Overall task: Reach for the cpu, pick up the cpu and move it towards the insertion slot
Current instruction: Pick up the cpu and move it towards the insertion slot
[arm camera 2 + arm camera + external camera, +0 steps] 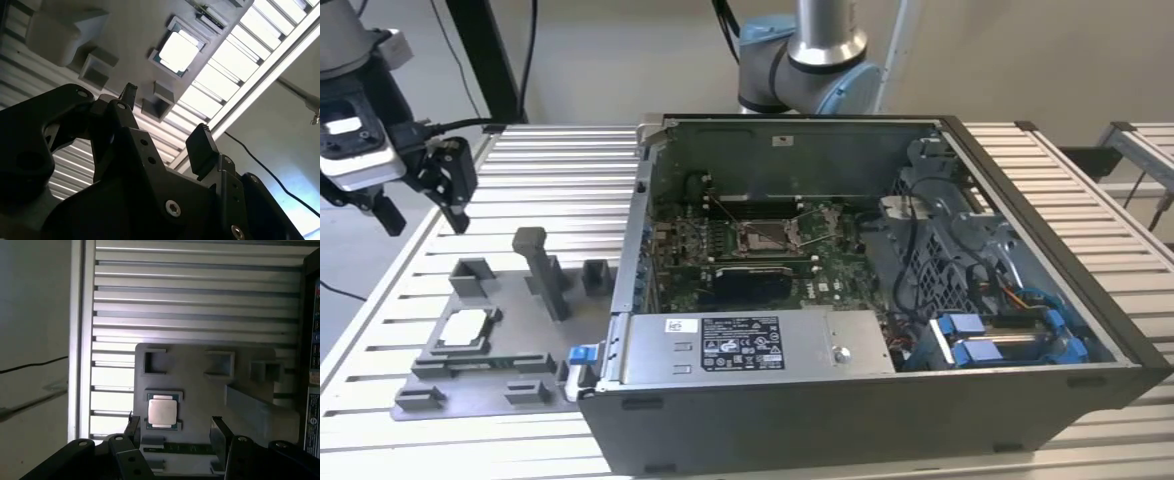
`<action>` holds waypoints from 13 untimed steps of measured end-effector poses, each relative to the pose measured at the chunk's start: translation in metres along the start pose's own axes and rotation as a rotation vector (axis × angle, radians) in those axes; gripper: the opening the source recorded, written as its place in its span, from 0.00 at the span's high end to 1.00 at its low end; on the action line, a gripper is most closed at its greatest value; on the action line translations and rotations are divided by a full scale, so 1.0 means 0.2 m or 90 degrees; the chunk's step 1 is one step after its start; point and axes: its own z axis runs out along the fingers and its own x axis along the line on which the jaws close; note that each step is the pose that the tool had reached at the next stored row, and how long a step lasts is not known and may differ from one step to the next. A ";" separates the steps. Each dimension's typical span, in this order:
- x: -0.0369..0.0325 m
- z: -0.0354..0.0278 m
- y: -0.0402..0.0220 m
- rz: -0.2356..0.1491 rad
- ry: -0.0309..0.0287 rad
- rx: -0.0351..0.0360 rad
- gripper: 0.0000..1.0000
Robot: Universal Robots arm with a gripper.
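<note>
Starting at the exterior view's left: gripper (pixel 423 222) hangs over the slatted table (pixel 560 150), fingers spread wide, nothing btwn them. Below it and a bit toward the exterior view's right sits the grey fixture plate (pixel 520 355), and the cpu (pixel 464 328) lies flat in its shallow recess, pale face up, untouched. In the first wrist view the chip (pixel 162 410) sits roughly btwn the two fingertips but well below them, so this looks like the reach, no grasp yet. Risks as I see 'em: chip's thin and tiny vs those fingers, so a slightly off descent could land a fingertip on the recess wall or pinch one corner and tip it. The tall post (pixel 540 270) stands near on the plate, so a sideways drift could clip it. Further toward the exterior view's right is the open computer case (pixel 854 420), w/ the insertion slot (pixel 767 236) on the board inside, well apart from the chip. A weak edge grip could drop the chip during the carry over the case wall.
</note>
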 end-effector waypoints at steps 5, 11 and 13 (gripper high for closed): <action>0.000 0.016 0.000 0.000 0.0000 0.0000 0.00; 0.000 0.033 -0.001 0.000 0.0001 0.0000 0.00; 0.000 0.042 -0.001 0.000 0.0001 0.0000 0.00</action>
